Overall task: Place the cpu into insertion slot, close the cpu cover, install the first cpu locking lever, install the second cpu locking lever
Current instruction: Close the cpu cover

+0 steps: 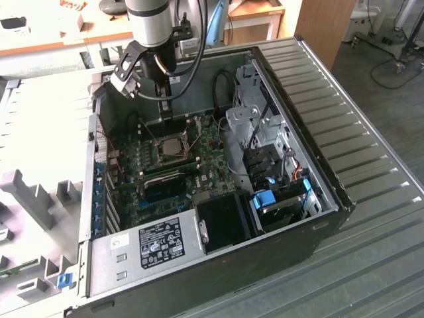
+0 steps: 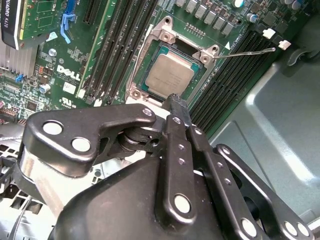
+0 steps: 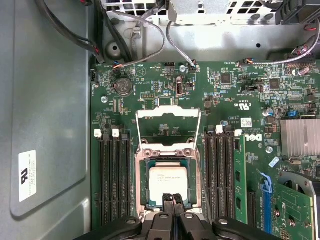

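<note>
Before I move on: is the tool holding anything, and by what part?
Nothing, it seems: the tool is shut with nothing between its tips, above the cpu, which lies flat in the insertion slot.

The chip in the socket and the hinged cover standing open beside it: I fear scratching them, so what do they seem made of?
The chip seems topped with matte silvery-grey metal: an even, dull sheen with faint print. Its thin rim looks green, perhaps laminate. The cover looks like thin, bright sheet metal, a pale shiny frame. It is probably steel, though the look leaves that open.
</note>
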Controlling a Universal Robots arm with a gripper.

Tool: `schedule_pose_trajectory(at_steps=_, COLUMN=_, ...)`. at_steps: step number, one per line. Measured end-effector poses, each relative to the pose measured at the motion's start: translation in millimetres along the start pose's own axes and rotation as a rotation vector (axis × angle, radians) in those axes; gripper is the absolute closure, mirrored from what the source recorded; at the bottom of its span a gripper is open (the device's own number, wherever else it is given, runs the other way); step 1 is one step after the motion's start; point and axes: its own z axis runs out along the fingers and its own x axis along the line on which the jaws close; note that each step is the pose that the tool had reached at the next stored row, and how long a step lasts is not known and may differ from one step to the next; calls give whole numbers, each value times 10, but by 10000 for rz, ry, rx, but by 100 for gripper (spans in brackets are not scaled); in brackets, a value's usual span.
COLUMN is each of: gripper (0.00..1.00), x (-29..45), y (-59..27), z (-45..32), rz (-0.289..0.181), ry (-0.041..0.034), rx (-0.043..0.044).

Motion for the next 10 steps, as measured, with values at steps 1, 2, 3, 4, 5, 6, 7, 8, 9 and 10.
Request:
schedule_pose_trajectory(at_steps=1, gripper=89, x=0, y=0, z=0, rz=0, ry=0, rx=0)
schedule_pose_trajectory(at_steps=2, gripper=89, x=0, y=0, z=-2, rz=0, ry=-1, rx=1)
schedule_pose_trajectory(at_steps=3, gripper=89, x=0, y=0, z=-7, rz=0, ry=-5, rx=3)
schedule_pose_trajectory(at_steps=4, gripper=89, x=0, y=0, z=-11, rz=0, ry=-5, rx=3)
schedule_pose_trajectory(at_steps=5, gripper=89, x=0, y=1, z=-15, rz=0, ry=-2, rx=1)
schedule_pose_trajectory(at_steps=6, gripper=89, x=0, y=1, z=-17, rz=0, ry=1, rx=-1)
schedule_pose_trajectory(at_steps=7, gripper=89, x=0, y=1, z=-18, rz=1, ry=2, rx=-1)
schedule_pose_trajectory(at_steps=8, gripper=89, x=0, y=1, z=-21, rz=0, ry=0, rx=0)
schedule_pose_trajectory(at_steps=9, gripper=89, x=0, y=1, z=-25, rz=0, ry=-1, rx=1)
schedule_pose_trajectory(at_steps=10, gripper=89, x=0, y=1, z=-26, rz=0, ry=-1, rx=1)
